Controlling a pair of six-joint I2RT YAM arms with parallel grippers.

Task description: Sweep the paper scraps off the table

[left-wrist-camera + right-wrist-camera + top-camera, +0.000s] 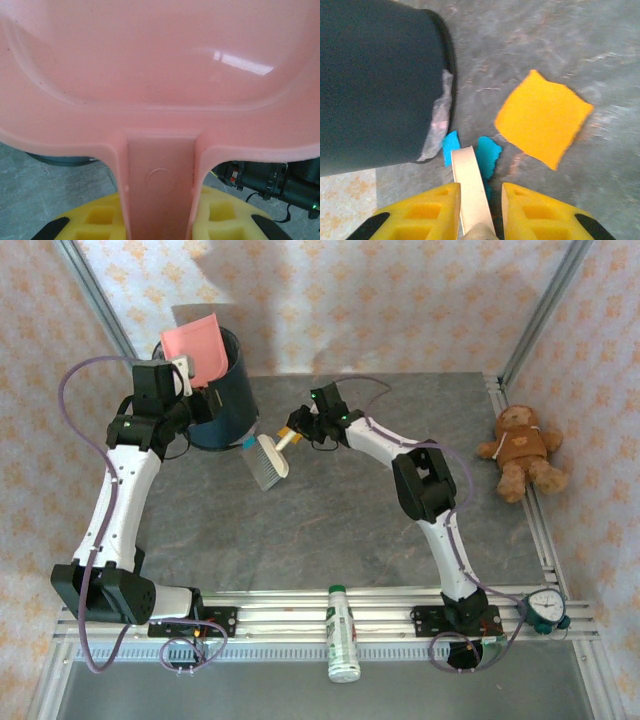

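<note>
My left gripper (185, 375) is shut on the handle of the pink dustpan (196, 348), which is tipped up over the dark blue bin (225, 405). In the left wrist view the dustpan (160, 75) spreads wide, its handle between my yellow fingers (100, 220). My right gripper (298, 432) holds the cream handle of a brush (265, 462) beside the bin. Past that handle (470, 185) lie paper scraps on the table (560, 45): a yellow-orange square (542, 117) and a torn teal piece (487, 155) at the bin's foot (370, 75).
A teddy bear (520, 448) lies at the table's right edge. A white bottle (343, 632) rests on the front rail and a round gauge (545, 610) sits at the front right. A crumpled bit of clear film (437, 120) clings to the bin's base.
</note>
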